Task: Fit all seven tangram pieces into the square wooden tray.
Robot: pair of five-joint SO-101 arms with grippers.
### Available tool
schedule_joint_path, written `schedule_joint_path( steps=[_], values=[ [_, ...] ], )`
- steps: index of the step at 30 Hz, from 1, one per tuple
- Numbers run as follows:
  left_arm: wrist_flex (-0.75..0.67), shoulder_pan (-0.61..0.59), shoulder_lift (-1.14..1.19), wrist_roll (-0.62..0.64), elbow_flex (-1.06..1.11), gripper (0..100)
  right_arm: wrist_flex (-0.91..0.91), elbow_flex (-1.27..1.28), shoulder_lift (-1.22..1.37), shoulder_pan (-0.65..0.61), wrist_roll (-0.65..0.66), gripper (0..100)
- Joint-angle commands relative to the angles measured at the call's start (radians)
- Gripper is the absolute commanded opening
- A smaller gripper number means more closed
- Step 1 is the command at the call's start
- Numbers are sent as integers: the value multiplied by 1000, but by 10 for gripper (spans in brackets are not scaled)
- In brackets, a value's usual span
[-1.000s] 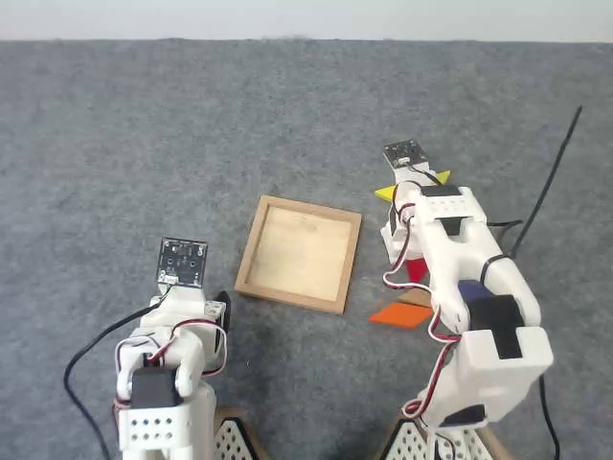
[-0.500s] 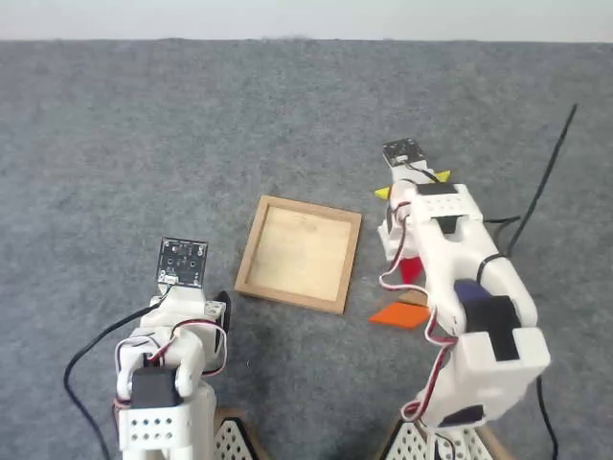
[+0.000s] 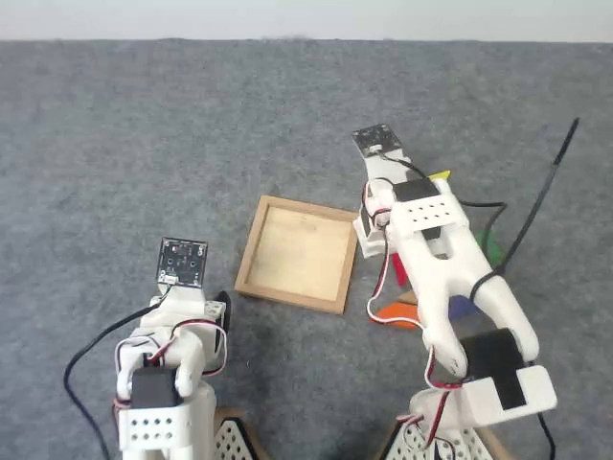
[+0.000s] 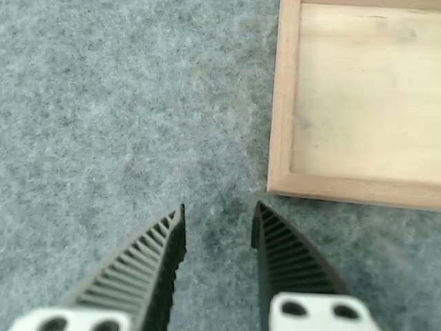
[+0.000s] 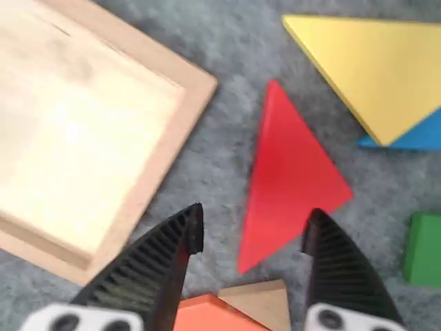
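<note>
Risking a miss: the right gripper (image 5: 255,215) is held open and empty low over the red triangle (image 5: 289,179). Only the triangle's narrow end lies between the fingers. If it is closed from here, the thin flat piece may be pushed along the carpet or tipped up instead of being gripped.
Crowding: an orange piece (image 5: 203,314) and a plain wooden piece (image 5: 262,300) lie just beside the triangle's tip. Either could be nudged or caught in the same closing.
Tray edge: the tray's (image 5: 176,138) raised rim is near the triangle. A piece dragged rather than lifted could be stopped against it. The tray looks unfixed and might be shoved out of place.
Left gripper: the left gripper (image 4: 218,209) is parted with nothing between its fingers, low over the carpet just off a corner of the tray.
Tray look and place: a square of pale wood with a low raised rim is seen on the grey carpet between the two arms. No piece has been set in it.
Pieces: flat, brightly painted shapes are spread outside the tray on the right arm's side. A large yellow triangle (image 5: 375,69) lies against a blue piece (image 5: 413,138). A green piece (image 5: 422,248) lies apart.
Progress: judged to be at the very start.
</note>
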Motion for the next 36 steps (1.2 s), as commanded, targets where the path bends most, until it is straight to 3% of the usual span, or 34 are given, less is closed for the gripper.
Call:
schedule_joint_path(
  steps=[1,11,17,22,36],
  values=[
    [9,0,-28,-6,-8,153,-18,-38,4,58,41,372],
    [9,0,-28,-6,-8,153,-128,-46,234,54,69,344],
    [9,0,-28,-6,-8,153,-131,-91,249,84,66,334],
    [9,0,-28,-6,-8,153,-145,-103,280,65,68,238],
    [9,0,-28,-6,-8,153,-148,-89,213,61,37,180]
  ],
)
